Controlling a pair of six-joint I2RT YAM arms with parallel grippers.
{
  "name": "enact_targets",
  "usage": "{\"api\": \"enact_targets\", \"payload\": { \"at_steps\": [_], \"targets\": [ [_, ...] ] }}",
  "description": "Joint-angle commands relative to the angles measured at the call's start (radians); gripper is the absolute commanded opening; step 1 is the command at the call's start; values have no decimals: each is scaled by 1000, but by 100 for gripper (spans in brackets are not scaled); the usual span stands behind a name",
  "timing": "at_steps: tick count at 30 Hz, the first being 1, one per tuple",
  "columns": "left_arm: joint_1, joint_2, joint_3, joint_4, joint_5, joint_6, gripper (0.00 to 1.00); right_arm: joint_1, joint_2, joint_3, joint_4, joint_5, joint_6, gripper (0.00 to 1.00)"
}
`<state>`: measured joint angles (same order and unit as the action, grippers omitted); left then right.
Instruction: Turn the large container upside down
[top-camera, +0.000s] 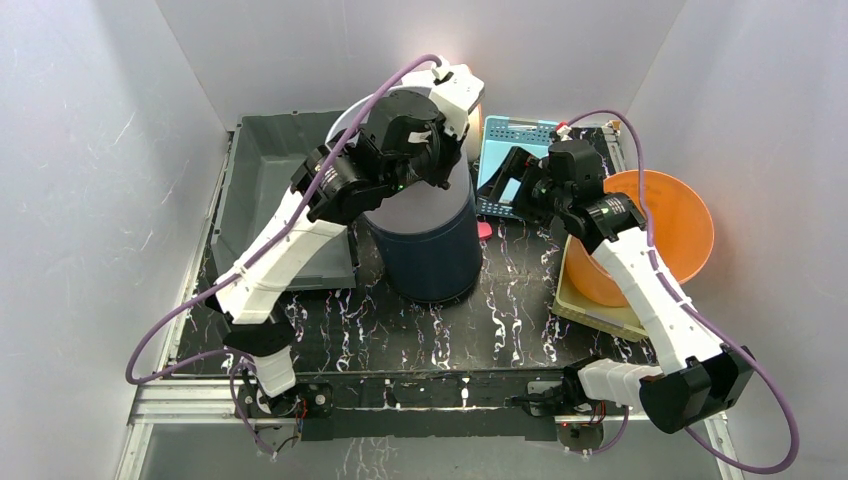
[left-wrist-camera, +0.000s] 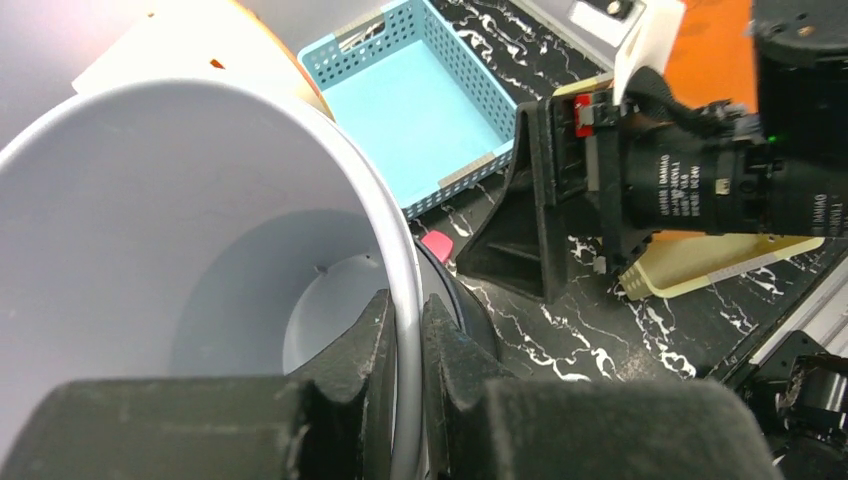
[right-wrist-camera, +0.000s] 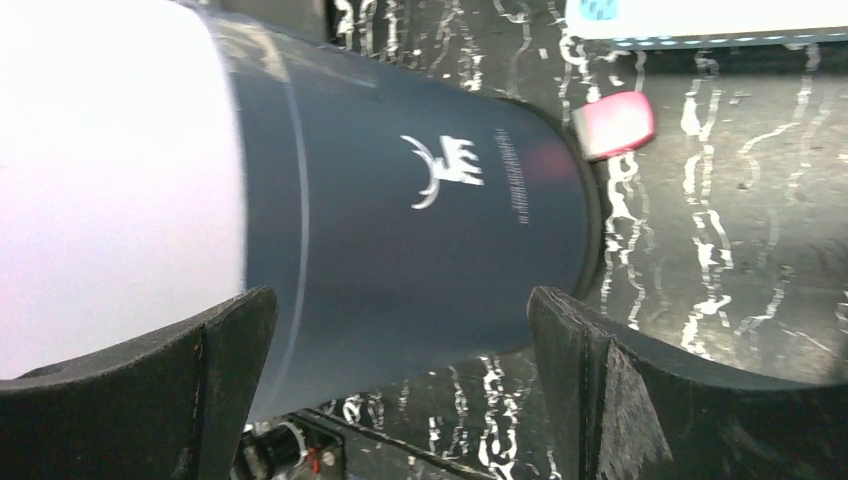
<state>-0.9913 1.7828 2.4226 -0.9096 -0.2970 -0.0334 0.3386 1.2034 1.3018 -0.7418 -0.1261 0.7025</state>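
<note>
The large container (top-camera: 430, 250) is a pale grey-white bucket set in a dark navy bucket and rising out of it, standing upright with its mouth up at the middle of the table. My left gripper (top-camera: 440, 160) is shut on its rim at the upper right. In the left wrist view (left-wrist-camera: 405, 305) one finger is inside the wall and one outside. My right gripper (top-camera: 505, 185) is open and empty just right of the container, pointing at it. In the right wrist view its fingers (right-wrist-camera: 400, 300) stand wide apart in front of the navy bucket (right-wrist-camera: 400, 200), not touching it.
A grey bin (top-camera: 270, 170) sits at the back left. A light blue basket (top-camera: 515, 150) stands behind the right gripper. An orange bowl (top-camera: 680, 225) rests on a yellow tray (top-camera: 600, 315) at the right. A small pink-red object (top-camera: 484, 230) lies by the container's base.
</note>
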Motion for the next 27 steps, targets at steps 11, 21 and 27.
{"api": "enact_targets", "payload": {
  "at_steps": [11,21,27],
  "targets": [
    [-132,-53,114,315,-108,226,0,2,-22,-58,180,-154,109,98],
    [-352,-25,148,558,-409,575,0,2,-23,-79,148,-165,124,98],
    [-395,-47,131,652,-392,567,0,2,-46,116,40,-87,3,98]
  ]
}}
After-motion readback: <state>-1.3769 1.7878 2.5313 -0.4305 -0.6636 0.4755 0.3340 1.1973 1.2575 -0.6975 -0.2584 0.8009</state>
